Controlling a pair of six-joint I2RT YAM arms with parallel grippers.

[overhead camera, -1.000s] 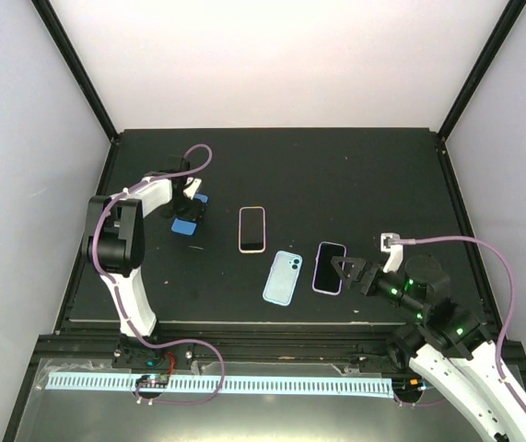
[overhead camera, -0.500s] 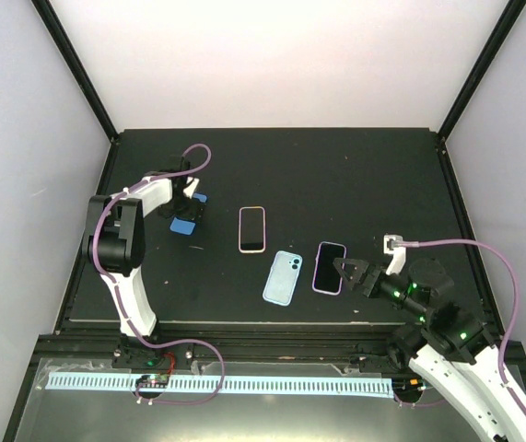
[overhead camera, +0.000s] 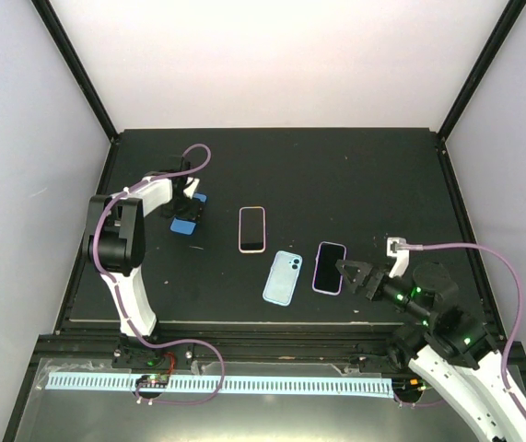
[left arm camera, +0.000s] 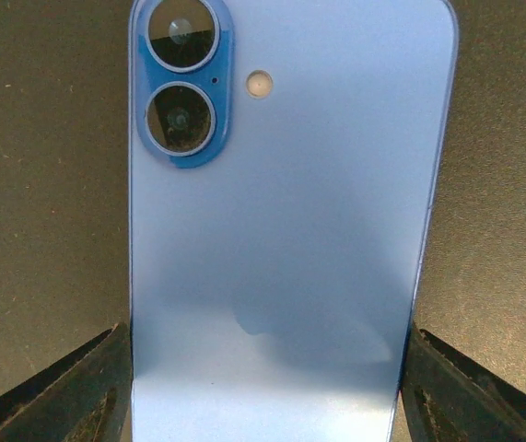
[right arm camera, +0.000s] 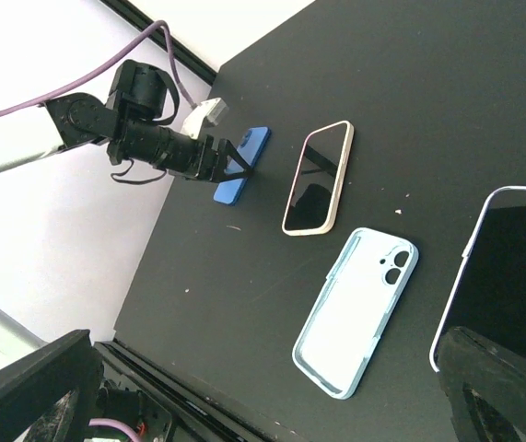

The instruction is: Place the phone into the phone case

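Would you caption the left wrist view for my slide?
Blue phone, rear cameras showing, flanked by the left gripper.

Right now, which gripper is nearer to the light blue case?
Right. The right gripper sits at the purple-edged phone beside the light blue case; the left gripper straddles the blue phone, farther off.

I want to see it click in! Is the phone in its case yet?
Not yet. The light blue case lies empty, so nothing is done. The left gripper straddles the blue phone; the open right gripper hovers by the purple-edged phone. Lifting and fitting remain.
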